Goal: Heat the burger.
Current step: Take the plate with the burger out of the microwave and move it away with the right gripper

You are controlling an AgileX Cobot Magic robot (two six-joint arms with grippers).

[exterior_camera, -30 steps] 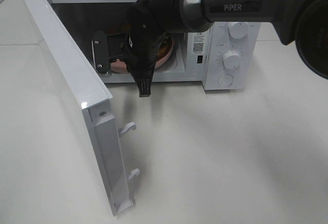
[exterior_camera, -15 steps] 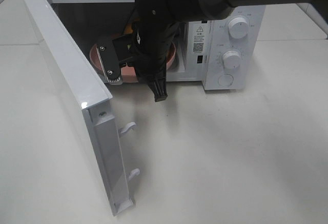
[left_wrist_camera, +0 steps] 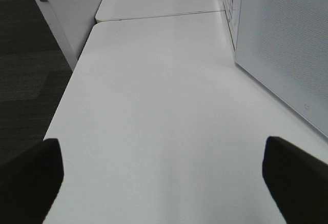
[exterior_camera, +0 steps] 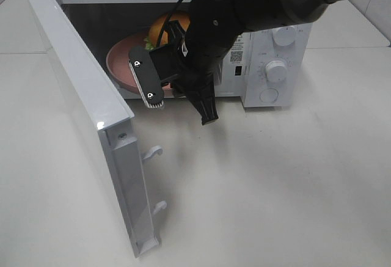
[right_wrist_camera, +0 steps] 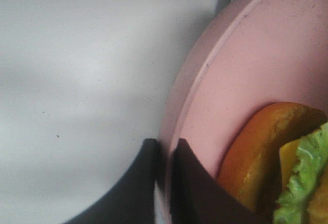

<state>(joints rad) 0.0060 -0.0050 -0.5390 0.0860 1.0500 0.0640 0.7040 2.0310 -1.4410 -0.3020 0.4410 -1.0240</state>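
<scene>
**Right now: plate pinched at the microwave mouth**

Right gripper (right_wrist_camera: 165, 183) clamped on the rim of the pink plate (right_wrist_camera: 266, 70), one dark finger (right_wrist_camera: 138, 183) outside the edge, the other on the plate's inner face. Burger (exterior_camera: 164, 27) riding on that plate, bun and green lettuce showing, at the open front of the microwave (exterior_camera: 275, 65). Door (exterior_camera: 91, 126) swung wide toward the near left. Left gripper (left_wrist_camera: 164, 180) over bare white table (left_wrist_camera: 154, 90), jaws spread wide, nothing between them, beside the microwave's white side wall.
</scene>
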